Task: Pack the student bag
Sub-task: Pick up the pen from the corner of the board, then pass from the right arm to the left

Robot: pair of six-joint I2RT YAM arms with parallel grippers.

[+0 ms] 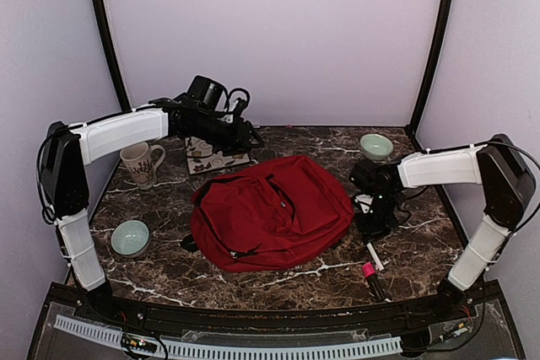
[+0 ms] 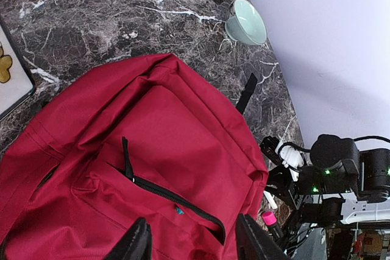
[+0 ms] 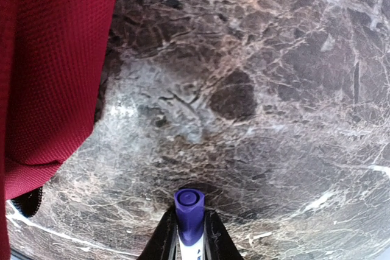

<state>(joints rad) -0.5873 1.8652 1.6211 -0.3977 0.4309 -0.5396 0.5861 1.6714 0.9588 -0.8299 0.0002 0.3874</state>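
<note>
The student bag (image 1: 270, 212) lies flat at the centre of the table (image 1: 426, 246), the left gripper (image 2: 189, 242) poised above it from 11 o'clock with fingers spread, while at 3 o'clock the right gripper (image 3: 189, 238) straddles a purple-capped marker (image 3: 188, 208), probably ready for packing.

**Matt cloth on polished stone**

The bag (image 1: 270, 212) is dark-red woven cloth. It is matt, and a fine grain shows close up. Its zip pull (image 2: 127, 158) and strap (image 2: 247, 92) are black and dull. The table (image 1: 413, 246) looks like brown marble veined in white, smooth with a soft sheen. The near bowl (image 1: 131, 238) and the far bowl (image 1: 376, 146) look like glazed pale-green ceramic and are glossy. The mug (image 1: 142, 163) looks glazed too. The marker (image 3: 189, 214) has a smooth purple plastic cap, faintly shiny. The arm cover (image 1: 122, 134) is matt white.
</note>
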